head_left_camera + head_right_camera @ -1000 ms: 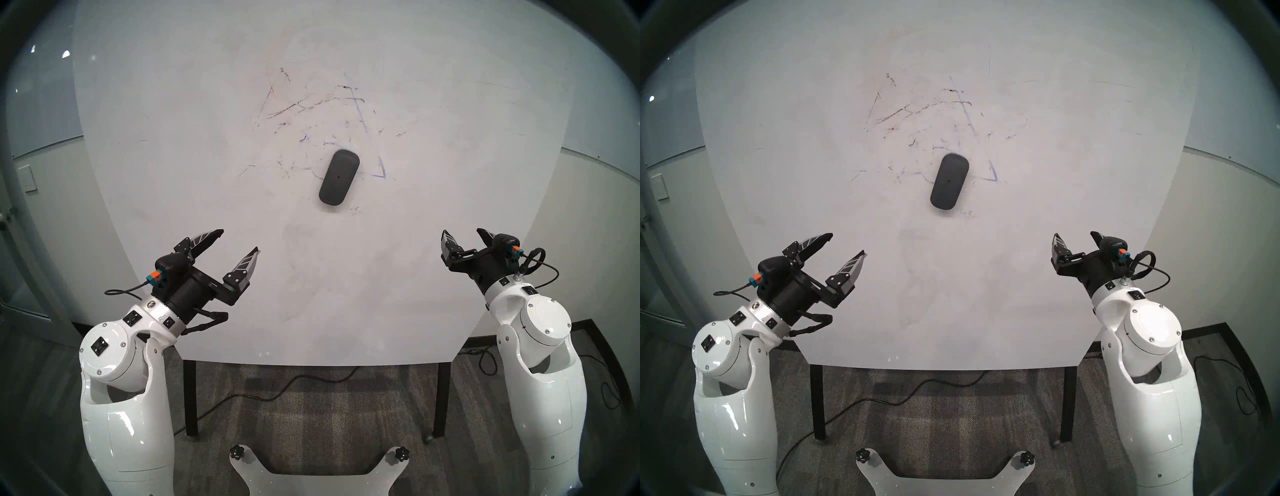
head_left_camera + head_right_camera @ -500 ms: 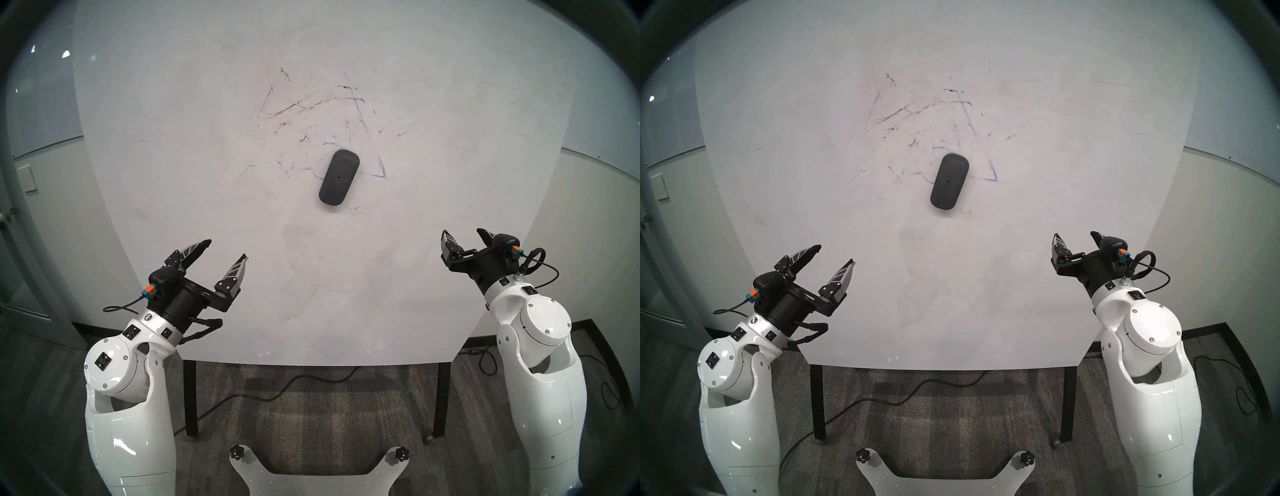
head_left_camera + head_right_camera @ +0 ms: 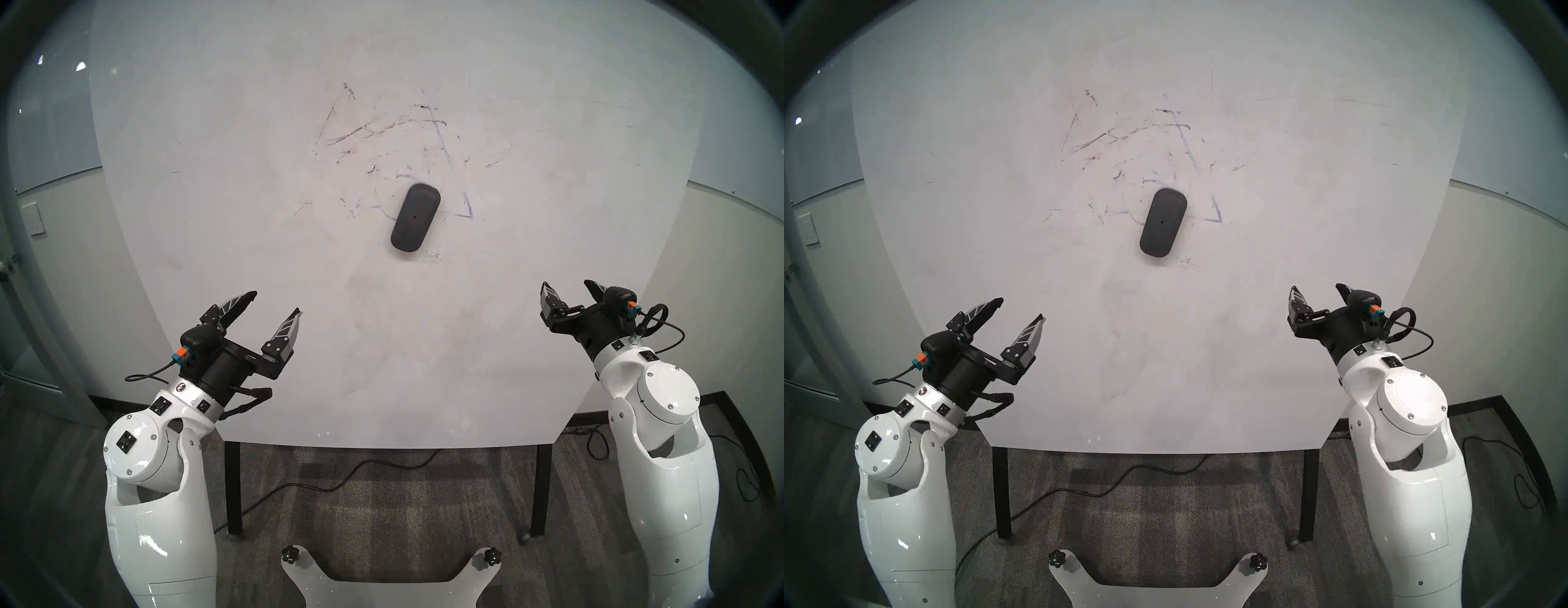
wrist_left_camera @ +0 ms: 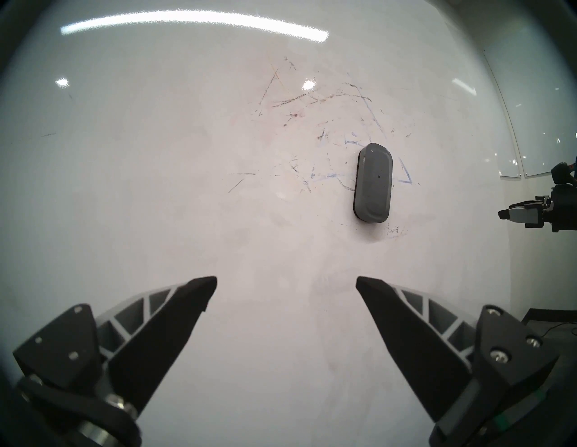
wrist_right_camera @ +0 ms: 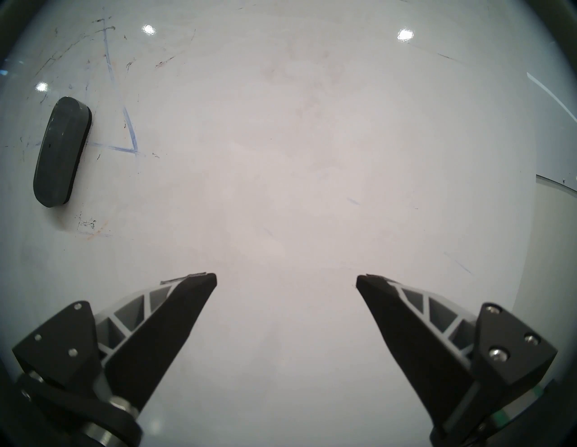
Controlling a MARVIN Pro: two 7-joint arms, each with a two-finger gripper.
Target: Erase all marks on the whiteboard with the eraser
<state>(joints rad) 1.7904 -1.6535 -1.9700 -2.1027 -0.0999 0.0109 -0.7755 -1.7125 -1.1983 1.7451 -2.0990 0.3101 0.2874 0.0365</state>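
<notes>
Whiteboard (image 3: 424,361): one, very large, glossy white, carried on black legs (image 3: 234,488), of which we count two in view. We record faint ghosted residue across its face and ceiling lights reflected in it.

Marks (image 3: 460,199): thin blue line fragments, including one clear triangle corner, plus dark and reddish-brown streaks (image 3: 373,129) above; we cannot count them.

Eraser (image 3: 415,223): one, dark grey, oblong with rounded ends, lying on the board amid the marks, touching neither claw.

Left gripper (image 3: 278,302): one; we see its fingers spread wide, holding nothing, over the board's lower left.

Right gripper (image 3: 568,289): one, likewise spread and empty, at the board's right edge.

Room: pale walls, grey patterned carpet (image 3: 382,501), black cables (image 3: 339,479) on the floor, one light switch plate (image 3: 33,218) on the left wall.
</notes>
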